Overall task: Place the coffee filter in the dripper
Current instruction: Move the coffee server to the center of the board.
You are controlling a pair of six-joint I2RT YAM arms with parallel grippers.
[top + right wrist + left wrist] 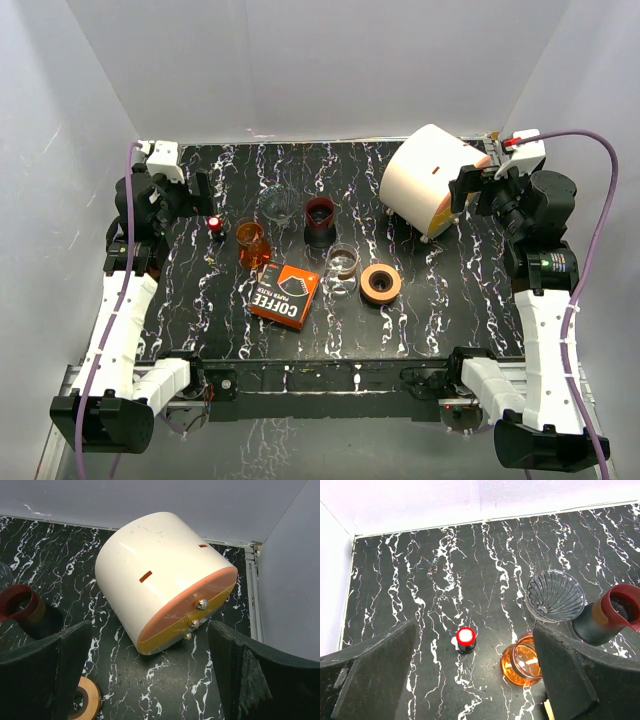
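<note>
Dripper (278, 207) stands empty, mouth up to take a filter; filter box (285, 293), shut, lies nearer the arms than it, untouched; left gripper (200, 195) and right gripper (462, 190) flank it well apart, jaws wide, holding nothing.

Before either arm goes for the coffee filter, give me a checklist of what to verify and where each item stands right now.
1. Left gripper open and empty: ok.
2. Right gripper open and empty: ok.
3. Dripper upright, bowl empty: ok.
4. Loose filter in sight: not ok; only the coffee filter box shows, lying flat.
5. Box open for picking: cannot tell.
6. Room around the dripper: probably not ok; the red-rimmed carafe and orange glass stand close beside it.
</note>
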